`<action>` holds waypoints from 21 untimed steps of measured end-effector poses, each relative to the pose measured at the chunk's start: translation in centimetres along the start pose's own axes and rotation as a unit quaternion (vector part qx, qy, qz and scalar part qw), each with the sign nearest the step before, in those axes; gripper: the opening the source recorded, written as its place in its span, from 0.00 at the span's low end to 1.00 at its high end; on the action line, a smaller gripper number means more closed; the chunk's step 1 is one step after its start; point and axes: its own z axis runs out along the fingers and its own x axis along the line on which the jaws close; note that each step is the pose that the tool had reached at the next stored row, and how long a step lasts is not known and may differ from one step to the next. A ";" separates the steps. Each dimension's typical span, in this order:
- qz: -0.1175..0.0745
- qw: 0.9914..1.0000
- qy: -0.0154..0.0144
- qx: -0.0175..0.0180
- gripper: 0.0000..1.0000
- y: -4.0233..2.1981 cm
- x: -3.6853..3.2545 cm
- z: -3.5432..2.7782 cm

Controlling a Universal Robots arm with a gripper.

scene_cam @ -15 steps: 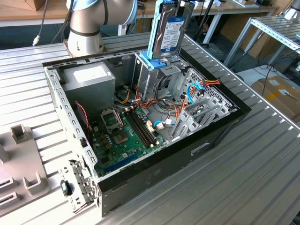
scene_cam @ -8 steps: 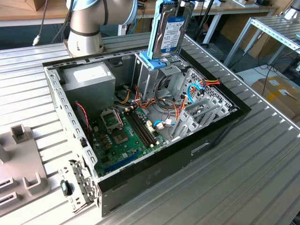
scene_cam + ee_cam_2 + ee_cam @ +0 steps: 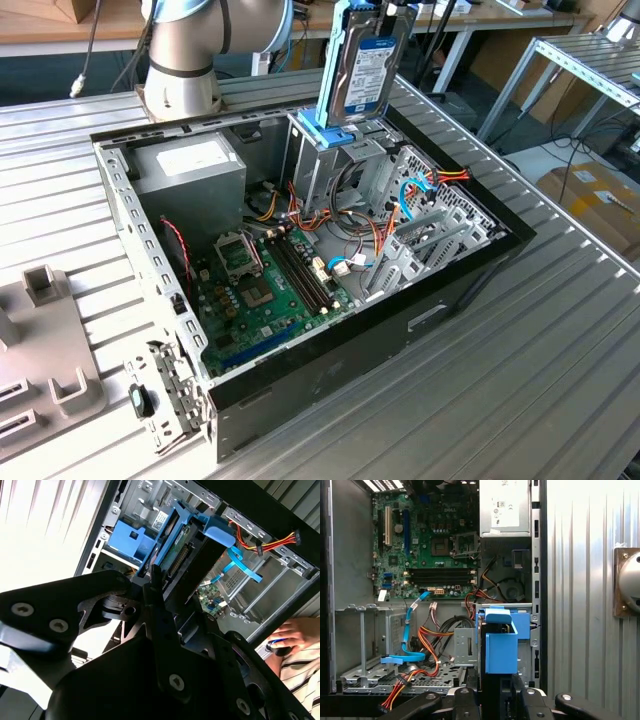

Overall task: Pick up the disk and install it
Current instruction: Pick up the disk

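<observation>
disk (image 3: pixel 365 65) is up in the air, stood on end w/ its white label facing the exterior cam and a light-blue rail down its left long side. it hangs directly over the drive cage (image 3: pixel 330 170). its lower end sits right at the blue latch (image 3: pixel 335 135) on top of the cage; i can't tell if they touch. not in the bay yet.

hand (image 3: pixel 495 696) is clenched on the disk. in both wrist views i see black fingers (image 3: pixel 156 587) either side of the drive, w/ the blue carrier end poking out beyond them. the second wrist view shows the disk edge-on, green board side visible.

the cage sits at the far end of the open pc case (image 3: pixel 470 280), which lies on its side on the ribbed metal worktop (image 3: pixel 450 400). inside are the motherboard (image 3: pixel 265 285) on the case floor, the psu (image 3: pixel 190 165) toward the exterior view's left of the cage, and red/orange/yellow wiring beside the cage. a blue sata cable (image 3: pixel 410 625) loops over the empty bay next to it.

arm (image 3: pixel 185 50) base is bolted to the worktop behind the case. grey fixtures (image 3: pixel 60 390) sit on the worktop at the exterior view's left, well apart from the case. a person's hand (image 3: pixel 295 632) w/ a striped sleeve shows past the case edge in the second wrist view.
</observation>
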 end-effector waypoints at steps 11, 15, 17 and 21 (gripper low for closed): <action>0.000 1.000 0.000 0.000 0.35 -0.11 1.24 0.06; 0.000 1.000 0.000 0.000 0.35 -0.14 1.83 0.08; 0.000 1.000 0.000 0.000 0.35 -0.15 2.07 0.10; 0.000 1.000 0.000 0.000 0.35 -0.18 2.71 0.13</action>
